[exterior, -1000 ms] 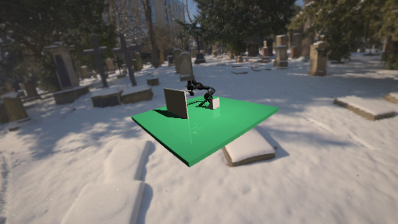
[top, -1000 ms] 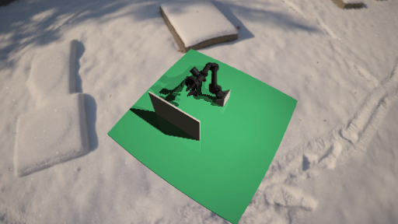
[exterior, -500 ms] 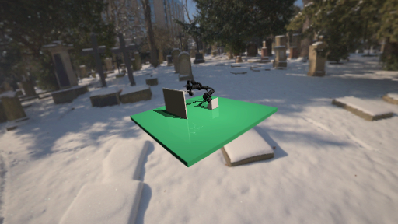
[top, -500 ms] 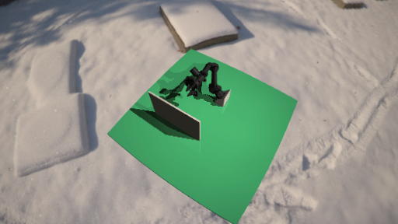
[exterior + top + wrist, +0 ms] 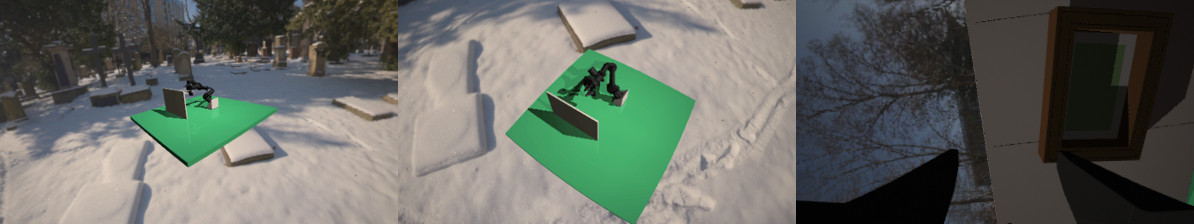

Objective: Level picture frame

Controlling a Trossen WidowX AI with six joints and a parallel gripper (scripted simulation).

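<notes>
The brown picture frame (image 5: 1061, 75) is on the wall's pale face (image 5: 1016, 75); the wall board also shows from behind in the top view (image 5: 573, 117) and the exterior view (image 5: 175, 103), where it hides the frame. In the wrist view the frame is not parallel to the wall's top edge: its corner near the right finger lies closer to that edge than its far corner. The screw and strip are hidden. My gripper (image 5: 1008, 158) (image 5: 589, 93) (image 5: 190, 92) is open, with nothing between its fingers, in front of the wall. The right fingertip overlaps the frame's near corner in view; contact cannot be told.
The wall board stands upright on the green table top (image 5: 631, 155) (image 5: 225, 124). The arm's base is beside a small pale block (image 5: 624, 99) (image 5: 214, 103), across from the wall. A dark shadow falls on the wall beside the frame.
</notes>
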